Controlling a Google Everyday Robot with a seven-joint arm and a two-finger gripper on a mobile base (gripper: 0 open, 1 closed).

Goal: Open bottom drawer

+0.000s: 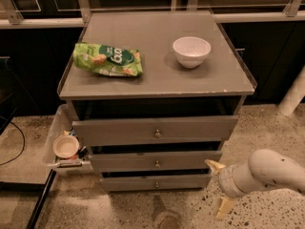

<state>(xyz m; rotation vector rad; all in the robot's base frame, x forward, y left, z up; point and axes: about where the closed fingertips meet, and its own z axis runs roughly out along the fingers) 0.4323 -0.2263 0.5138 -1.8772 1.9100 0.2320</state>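
In the camera view, you have nearly the whole job ahead of you. The bottom drawer (128, 182) sits lowest in the grey cabinet, under the middle drawer (124, 161) and the top drawer (114, 130). Its front looks pushed in, as far as this angle lets you judge. Its small round knob (156, 184) shows at the centre, and nothing touches it. At most the approach is under way; reaching the knob, closing on it and pulling the drawer out are all left to do.

The gripper (219, 187) hangs low at the right of the cabinet, just beside the right end of the bottom drawer's front and close above the speckled floor (190, 213). Its two pale fingers (215, 166) are spread wide, one up near the drawer's corner and one lower toward the floor, with nothing between them. The arm (271, 168) comes in from the right edge, forearm nearly level, wrist pointing left at the cabinet. By my reading, you need to carry it left to the knob.

On the cabinet top (157, 80), a green snack bag (108, 60) and a white bowl (191, 51) lie well apart, clear of the work.
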